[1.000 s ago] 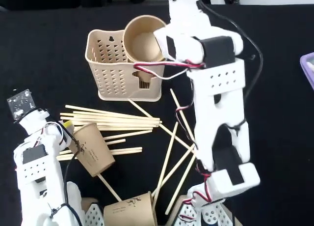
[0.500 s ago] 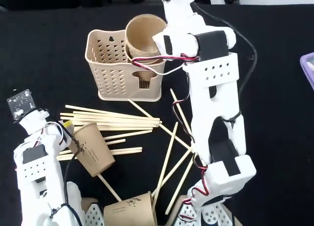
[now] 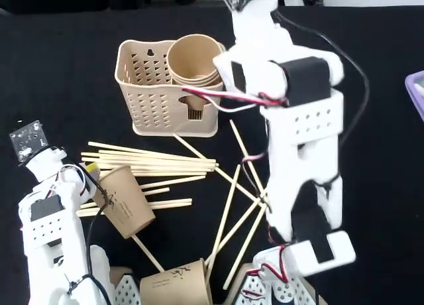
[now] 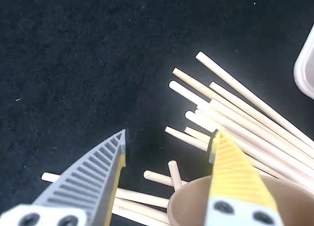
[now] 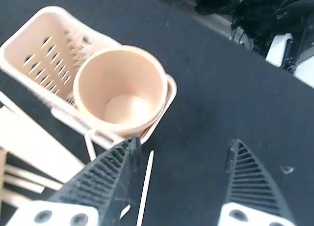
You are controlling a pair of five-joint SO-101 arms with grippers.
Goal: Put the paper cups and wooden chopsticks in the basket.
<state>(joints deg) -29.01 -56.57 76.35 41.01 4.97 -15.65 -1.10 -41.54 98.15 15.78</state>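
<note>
The beige basket [image 3: 156,96] stands at the back of the black table with paper cups [image 3: 194,58] nested upright in its right end. In the right wrist view my right gripper [image 5: 184,143] is open and empty, drawn back from that cup [image 5: 120,96] and the basket [image 5: 44,44]. My left gripper [image 4: 169,135] is open over the ends of the wooden chopsticks [image 4: 245,113], with a lying paper cup [image 4: 189,206] by its yellow finger. That cup [image 3: 126,200] lies on the chopstick bundle [image 3: 152,162]. Another cup [image 3: 175,285] lies at the front edge.
Loose chopsticks [image 3: 232,209] lie crossed between the two arms, right beside the right arm [image 3: 305,119]. A purple object [image 3: 416,86] pokes in at the table's right edge. A corner of the basket [image 4: 306,64] appears in the left wrist view.
The right gripper has let go of the paper cup, which went from tilted at the basket's rim to nested upright inside. The right arm has drawn back. The left arm has kept still.
</note>
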